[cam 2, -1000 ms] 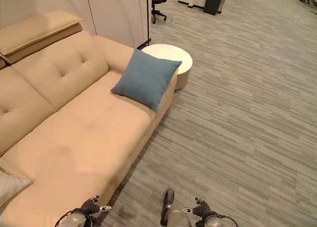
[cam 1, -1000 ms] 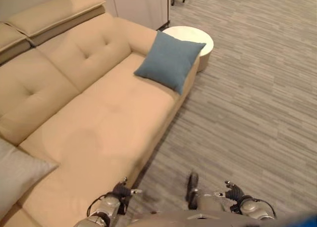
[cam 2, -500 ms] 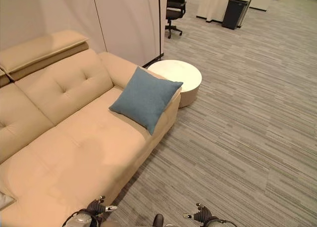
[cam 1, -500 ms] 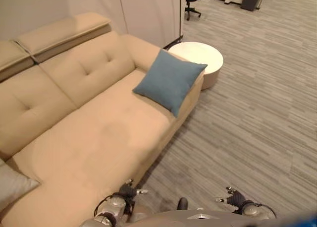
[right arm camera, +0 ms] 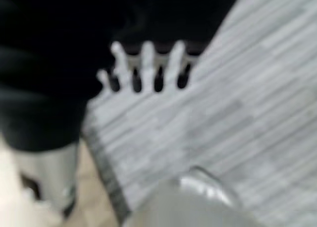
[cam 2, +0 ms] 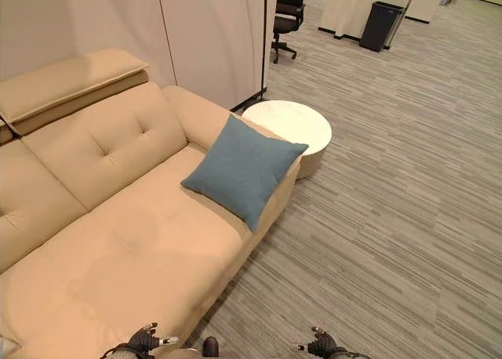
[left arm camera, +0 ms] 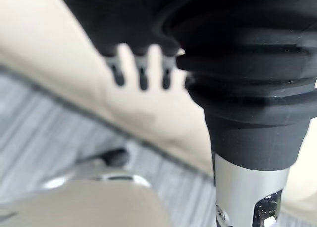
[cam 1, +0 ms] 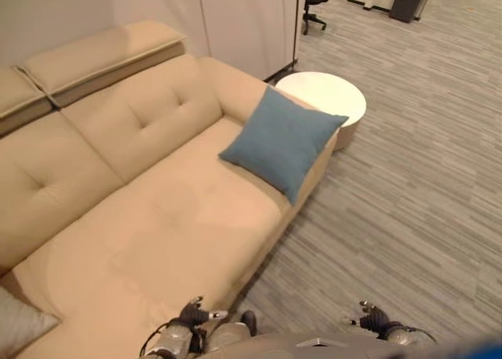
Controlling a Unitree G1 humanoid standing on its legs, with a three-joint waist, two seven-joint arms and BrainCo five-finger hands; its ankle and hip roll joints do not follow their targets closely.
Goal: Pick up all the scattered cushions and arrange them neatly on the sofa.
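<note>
Your left hand and right hand are hanging open, holding nothing; the blue cushion is leaning on the sofa arm, ahead, neither hand clearly nearer.

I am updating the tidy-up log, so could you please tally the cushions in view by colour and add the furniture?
Blue cushion, leaning at the sofa's right end: 1
Grey cushion, just a corner at the sofa's left end: 1
Beige sofa: 1
Round white table beside the sofa: 1
Office chair in the background: 1
Total: 5
</note>
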